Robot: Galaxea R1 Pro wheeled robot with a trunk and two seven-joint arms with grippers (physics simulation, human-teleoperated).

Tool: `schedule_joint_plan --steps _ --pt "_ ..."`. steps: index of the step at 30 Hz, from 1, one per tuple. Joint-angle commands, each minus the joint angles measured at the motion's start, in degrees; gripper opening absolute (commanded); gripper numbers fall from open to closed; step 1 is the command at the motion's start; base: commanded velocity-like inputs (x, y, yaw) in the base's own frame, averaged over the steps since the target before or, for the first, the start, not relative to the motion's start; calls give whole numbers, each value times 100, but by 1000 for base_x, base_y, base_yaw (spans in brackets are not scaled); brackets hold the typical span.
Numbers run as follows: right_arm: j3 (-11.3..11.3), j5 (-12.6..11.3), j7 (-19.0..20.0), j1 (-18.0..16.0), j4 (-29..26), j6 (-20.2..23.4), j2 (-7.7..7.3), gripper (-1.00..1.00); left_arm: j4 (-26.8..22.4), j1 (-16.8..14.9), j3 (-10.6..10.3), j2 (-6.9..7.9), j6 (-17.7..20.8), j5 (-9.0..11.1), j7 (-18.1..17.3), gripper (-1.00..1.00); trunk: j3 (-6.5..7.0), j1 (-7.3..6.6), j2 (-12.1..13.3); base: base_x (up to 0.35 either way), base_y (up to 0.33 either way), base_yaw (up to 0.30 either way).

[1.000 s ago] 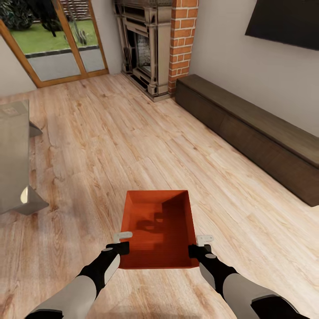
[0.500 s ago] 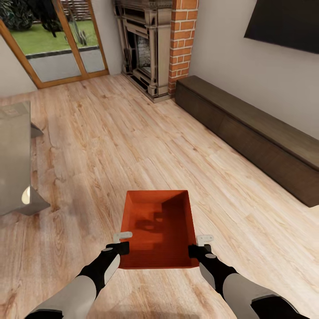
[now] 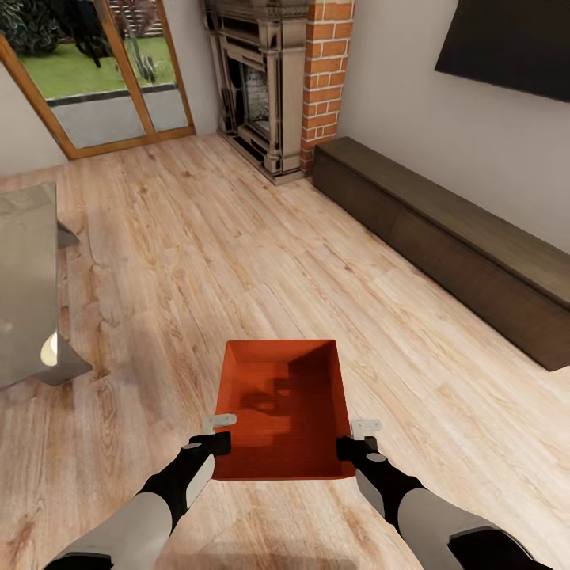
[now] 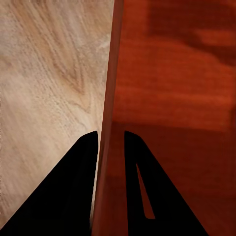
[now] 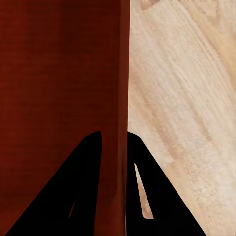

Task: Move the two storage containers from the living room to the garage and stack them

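One red-orange open-topped storage container [image 3: 281, 408] hangs above the light wood plank floor of the living room, held between both arms. My left gripper [image 3: 219, 434] is shut on its left wall near the front corner. The left wrist view shows the thin red wall [image 4: 109, 123] pinched between the black fingers [image 4: 73, 187]. My right gripper [image 3: 356, 439] is shut on the right wall, and that wall [image 5: 123, 98] sits between its dark fingers [image 5: 83, 187] in the right wrist view. The bin is empty inside.
A brick fireplace [image 3: 277, 87] stands ahead against the far wall. A long dark low cabinet [image 3: 451, 237] runs along the right wall under a black panel [image 3: 514, 43]. A grey low table [image 3: 28, 285] is at the left. Glass doors [image 3: 103, 79] open to a garden.
The whole view has shifted very slightly, with the room edging downward in the picture. The bin and both grippers keep the same place relative to me.
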Motion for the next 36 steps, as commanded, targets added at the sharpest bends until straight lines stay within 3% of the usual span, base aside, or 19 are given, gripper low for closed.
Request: schedule_joint_plan --steps 1,18,36 --pt "5 -56 -13 -4 2 -17 8 -100 -12 1 38 -6 37 -37 71 -100 15 -22 39 0 0 0" --pt "12 -82 -13 -4 8 17 19 -100 -20 1 38 -6 27 -37 74 -100 321 -396 720 0 0 0" --pt "5 -99 -17 -4 10 68 28 -100 -21 1 38 -13 26 -36 78 -100 461 -396 720 0 0 0"
